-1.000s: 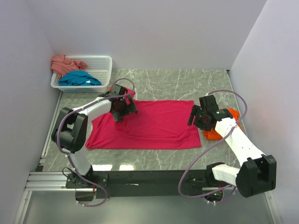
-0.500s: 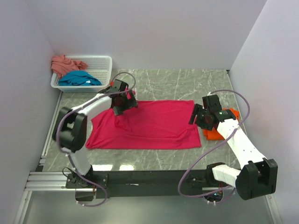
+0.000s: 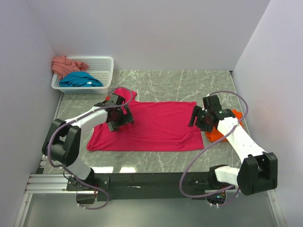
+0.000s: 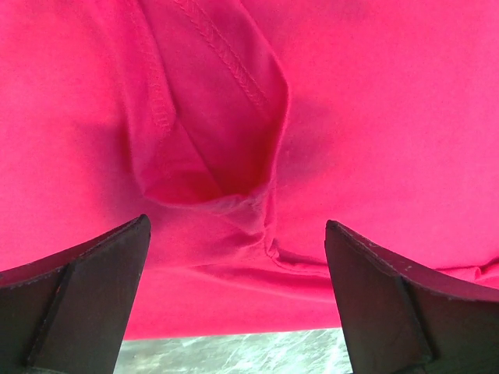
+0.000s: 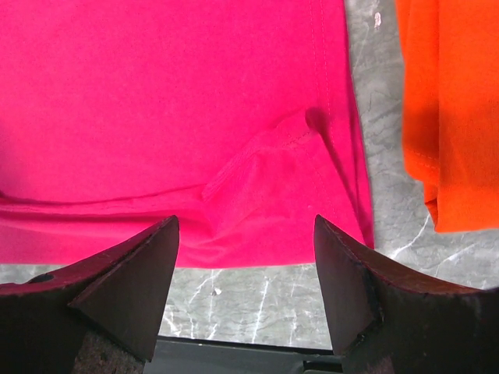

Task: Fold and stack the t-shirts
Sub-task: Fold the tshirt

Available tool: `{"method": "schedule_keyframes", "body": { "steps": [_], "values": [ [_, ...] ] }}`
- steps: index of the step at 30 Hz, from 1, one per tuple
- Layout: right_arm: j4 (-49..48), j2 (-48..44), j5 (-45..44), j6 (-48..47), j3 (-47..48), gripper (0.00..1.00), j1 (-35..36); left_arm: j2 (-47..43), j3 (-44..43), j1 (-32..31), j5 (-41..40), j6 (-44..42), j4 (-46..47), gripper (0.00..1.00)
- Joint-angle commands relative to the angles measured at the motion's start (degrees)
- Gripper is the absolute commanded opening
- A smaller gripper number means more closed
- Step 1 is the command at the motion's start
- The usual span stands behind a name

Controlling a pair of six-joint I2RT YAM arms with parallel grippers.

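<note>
My left fingers (image 4: 90,292) and right fingers (image 5: 117,284) hang released, gripping nothing, over the soft magenta-red t-shirt (image 3: 156,125), which is spread on the marble surface (image 3: 180,82) and not folded yet. The bright orange cloth shirt (image 5: 448,117) lies just right of it. The teal shirt (image 3: 80,80) and the salmon-pink shirt (image 3: 64,65) sit in the white mesh basket (image 3: 106,71) beyond its far-left corner. I see no stack.

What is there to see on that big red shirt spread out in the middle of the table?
The magenta-red t-shirt is soft plain cloth with stitched hems, spread nearly flat on the marbled table, one sleeve poking out at its far left. Small wrinkles bunch below both open hands: the left hand over its left part, the right hand over its right edge. Neither grips it. An orange shirt lies just to the right, a strip of table between.
</note>
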State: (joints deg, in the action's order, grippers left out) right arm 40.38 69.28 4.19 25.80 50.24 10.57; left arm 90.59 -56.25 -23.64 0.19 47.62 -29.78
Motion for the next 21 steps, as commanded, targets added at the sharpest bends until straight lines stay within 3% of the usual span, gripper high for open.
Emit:
{"method": "schedule_keyframes", "body": {
  "steps": [1, 13, 21],
  "values": [
    [-1.6, 0.6, 0.2, -0.9, 1.2, 0.76, -0.3, 1.9, -0.9, -1.2, 3.2, 0.4, 3.5, 0.99],
    [-1.5, 0.2, -1.5, -0.9, 2.1, 0.76, -0.3, 14.7, -18.2, -2.3, 4.4, -3.3, 4.3, 0.99],
    [-2.7, 1.1, -3.0, 0.2, 4.3, 0.76, -0.3, 16.1, -26.5, -2.4, -3.7, -6.1, -3.1, 1.00]
  ]
}}
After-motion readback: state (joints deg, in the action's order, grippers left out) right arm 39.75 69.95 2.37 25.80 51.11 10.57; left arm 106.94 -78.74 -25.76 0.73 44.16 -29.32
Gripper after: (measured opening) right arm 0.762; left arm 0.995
